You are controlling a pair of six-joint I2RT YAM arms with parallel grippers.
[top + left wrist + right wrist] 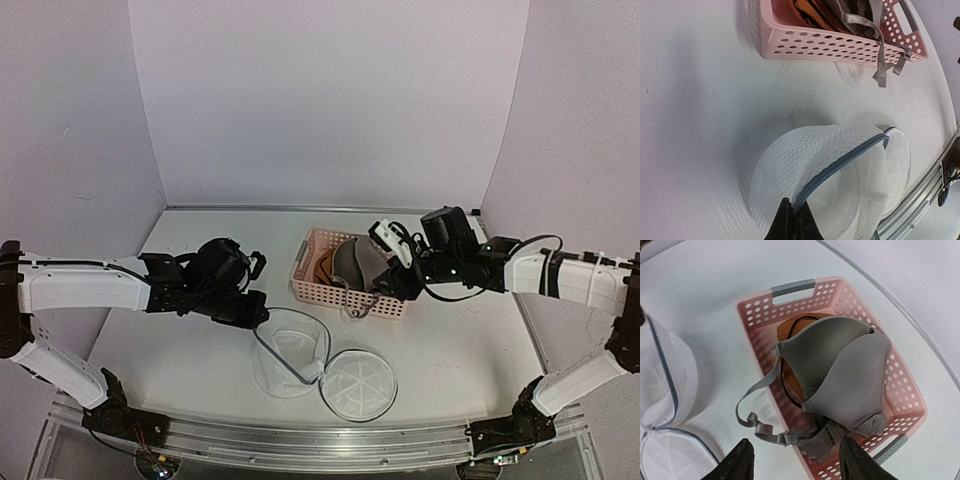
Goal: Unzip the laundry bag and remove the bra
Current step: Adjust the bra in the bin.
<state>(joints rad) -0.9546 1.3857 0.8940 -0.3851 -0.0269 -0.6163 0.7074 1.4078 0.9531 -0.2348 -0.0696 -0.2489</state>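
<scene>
The laundry bag [292,352] stands upright on the table, its zip open and its round ribbed lid [358,385] folded out flat toward the front. My left gripper [252,312] is shut on the bag's blue-grey zip rim [840,162] at the bag's left side. The white mesh [790,165] bulges just ahead of its fingertips [785,220]. The grey bra [840,370] lies in the pink basket [900,390], on top of an orange item, with one strap [757,390] hanging over the basket's wall. My right gripper [797,462] hangs open just above the bra's band end, holding nothing.
The pink perforated basket [318,288] stands behind the bag at mid-table. The bra strap [881,60] dangles down its near wall. A metal rail [300,440] runs along the table's front edge, and white walls close in the back and sides.
</scene>
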